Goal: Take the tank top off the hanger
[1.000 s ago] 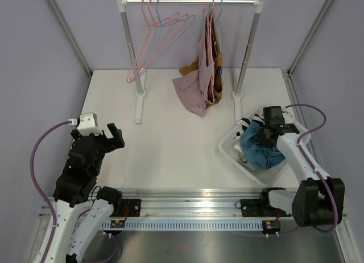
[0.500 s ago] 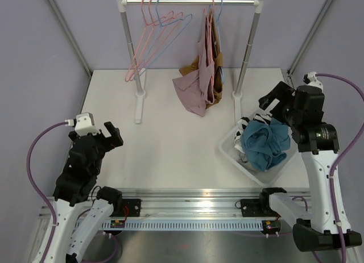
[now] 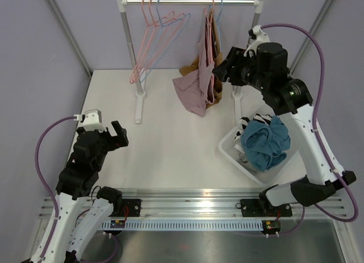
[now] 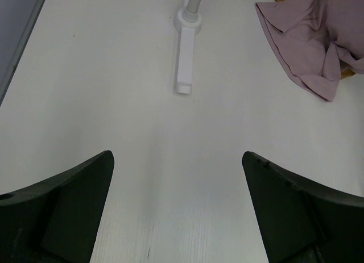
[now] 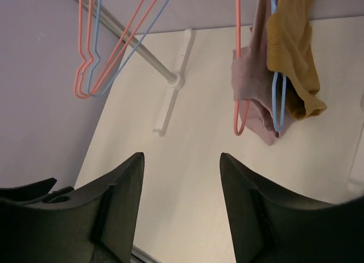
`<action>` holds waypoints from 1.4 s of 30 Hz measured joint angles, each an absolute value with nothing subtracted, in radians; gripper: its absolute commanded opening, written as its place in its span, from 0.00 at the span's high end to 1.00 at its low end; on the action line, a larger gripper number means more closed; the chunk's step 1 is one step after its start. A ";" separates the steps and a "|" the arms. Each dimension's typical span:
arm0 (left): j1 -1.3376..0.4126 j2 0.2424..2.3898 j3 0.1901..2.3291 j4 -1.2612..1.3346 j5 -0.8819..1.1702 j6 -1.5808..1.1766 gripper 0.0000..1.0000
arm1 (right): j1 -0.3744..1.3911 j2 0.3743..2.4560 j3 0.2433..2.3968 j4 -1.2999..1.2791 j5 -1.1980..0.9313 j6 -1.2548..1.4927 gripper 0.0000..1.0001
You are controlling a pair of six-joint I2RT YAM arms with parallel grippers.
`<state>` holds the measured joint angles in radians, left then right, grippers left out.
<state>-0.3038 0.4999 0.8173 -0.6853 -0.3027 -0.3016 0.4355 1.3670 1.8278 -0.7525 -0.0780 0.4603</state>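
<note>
A mauve tank top [image 3: 196,87] hangs on a pink hanger [image 5: 238,64] at the right end of the rail [image 3: 187,1], its hem resting on the table. A mustard garment [image 5: 293,41] hangs behind it on a blue hanger [image 5: 277,87]. The mauve top also shows in the left wrist view [image 4: 310,47]. My right gripper [image 3: 223,70] is open and empty, raised just right of the hanging clothes. My left gripper [image 3: 116,135] is open and empty, well above the table's left side.
Several empty pink and blue hangers [image 3: 156,41] hang at the rail's left end. The rack's white feet [image 3: 138,107] stand on the table. A white basket [image 3: 230,149] with a teal garment [image 3: 264,143] sits at the right.
My right arm has risen from the basket, leaving the teal garment there, and swung left and back up to the rack's right end. The left arm has barely moved.
</note>
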 measured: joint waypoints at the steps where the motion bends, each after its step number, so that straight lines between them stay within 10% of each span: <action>1: -0.304 0.501 0.817 -0.686 -0.296 -0.299 0.01 | 0.457 1.399 1.863 -0.751 -0.055 0.443 0.43; 15: -0.304 0.508 0.817 -0.679 -0.256 -0.285 0.01 | 0.509 1.969 2.505 -0.876 0.254 0.160 0.53; 23: -0.303 0.519 0.817 -0.679 -0.243 -0.284 0.01 | 0.480 2.070 2.587 -0.884 0.265 0.110 0.60; 33: -0.303 0.519 0.817 -0.679 -0.234 -0.284 0.01 | 0.454 2.173 2.642 -0.864 0.230 0.098 1.00; 42: -0.303 0.519 0.817 -0.679 -0.227 -0.284 0.01 | 0.455 2.170 2.642 -0.861 0.214 0.105 1.00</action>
<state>-0.3035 0.5190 0.8169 -0.6788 -0.2272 -0.2840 0.4553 2.1704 2.6423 -0.8608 0.2142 0.1051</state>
